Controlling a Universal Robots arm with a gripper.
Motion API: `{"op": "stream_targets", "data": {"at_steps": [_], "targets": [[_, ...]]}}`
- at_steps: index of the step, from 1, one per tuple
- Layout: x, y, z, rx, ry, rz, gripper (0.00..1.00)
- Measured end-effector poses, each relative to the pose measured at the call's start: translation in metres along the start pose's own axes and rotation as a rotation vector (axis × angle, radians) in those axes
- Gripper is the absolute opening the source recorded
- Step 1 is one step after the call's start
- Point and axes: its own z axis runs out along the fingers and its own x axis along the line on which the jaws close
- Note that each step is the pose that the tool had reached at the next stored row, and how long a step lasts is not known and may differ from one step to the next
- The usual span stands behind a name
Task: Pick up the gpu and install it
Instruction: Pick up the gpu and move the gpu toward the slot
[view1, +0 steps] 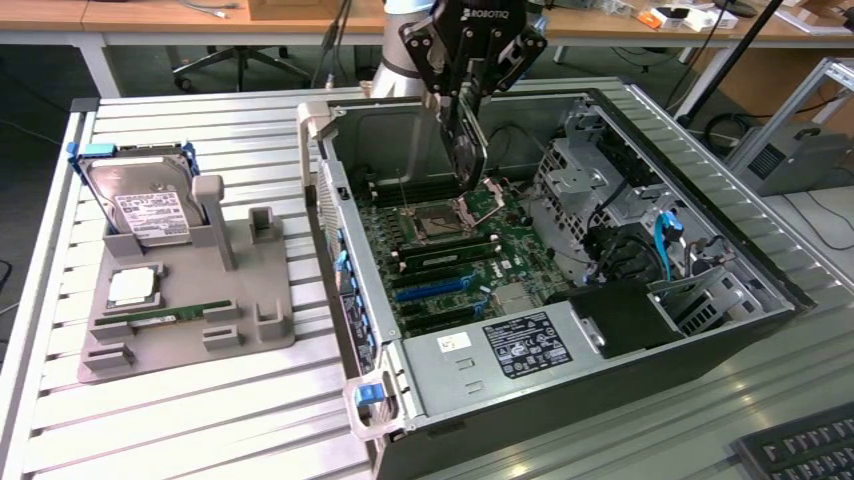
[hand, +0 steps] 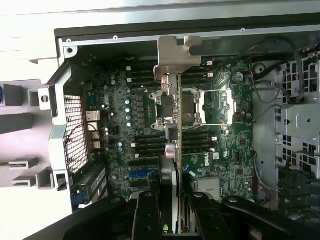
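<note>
Green board with a dark face, the gpu (hand: 179, 145) hangs on edge inside the open computer case (view1: 587, 395), pinched between the jaws, which are closed tight on one edge of it. Its silver bracket (hand: 172, 56) is on the side towards the case wall. The card sits over the CPU socket (view1: 435, 222) and the memory slots of the motherboard (view1: 461, 300). I cannot tell whether its lower edge clears the socket's raised lever. The blue expansion slot (view1: 434, 288) lies further along the board, apart from the card. As I judge it, lowering the card here would drive it into the socket or lever, bending pins. A thin card held by one edge may also swing or slip, so its connector could meet a slot askew and jam, or its bracket could snag the case wall. Loose cables (view1: 663, 235) by the drive cage could catch it too. Outside the case, the hard drive (view1: 144, 210) and grey fixture (view1: 200, 300) rest on the slatted counter (view1: 200, 125).
</note>
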Motion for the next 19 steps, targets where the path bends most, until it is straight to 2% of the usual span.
{"op": "stream_targets", "data": {"at_steps": [19], "targets": [[0.0001, -0.0002, 0.0084, 0.0001, 0.0, 0.0, 0.27]]}}
